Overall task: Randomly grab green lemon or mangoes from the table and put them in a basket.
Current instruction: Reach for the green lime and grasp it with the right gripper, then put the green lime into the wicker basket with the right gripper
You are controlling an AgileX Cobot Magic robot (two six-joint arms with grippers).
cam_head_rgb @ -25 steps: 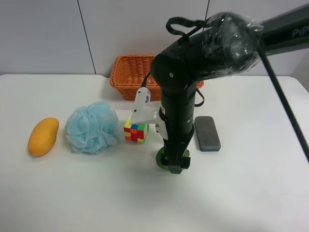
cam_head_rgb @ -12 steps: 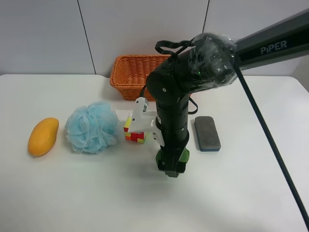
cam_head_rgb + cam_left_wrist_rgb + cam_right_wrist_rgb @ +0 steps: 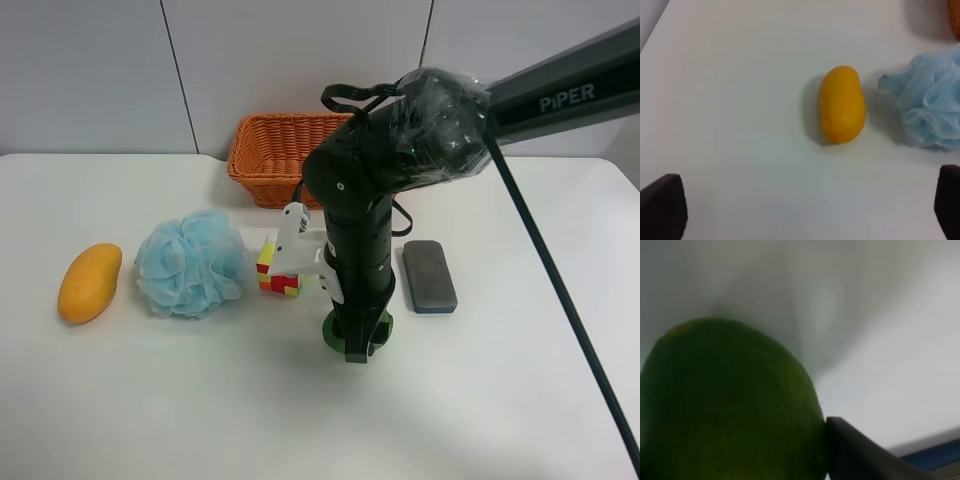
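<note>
The green lemon [image 3: 329,331] lies on the white table [image 3: 150,400] in front of the middle, mostly hidden under the black arm. The right wrist view shows it close up [image 3: 730,405], so this is my right arm. My right gripper [image 3: 357,338] points straight down over the lemon, and one finger [image 3: 860,455] presses against its side; the other finger is hidden. The yellow-orange mango [image 3: 90,282] lies at the exterior high view's far left and shows in the left wrist view [image 3: 842,104]. My left gripper [image 3: 805,200] is open and empty above the table, short of the mango. The wicker basket [image 3: 270,150] stands at the back.
A blue mesh bath puff [image 3: 190,262] sits between the mango and the lemon, and shows in the left wrist view [image 3: 932,100]. A coloured puzzle cube [image 3: 278,270] is beside the right arm. A dark grey pad [image 3: 429,276] lies on the arm's other side.
My right arm shifted a little toward the exterior high view's left and lowered onto the green lemon. The mango, puff, cube and pad have not moved.
</note>
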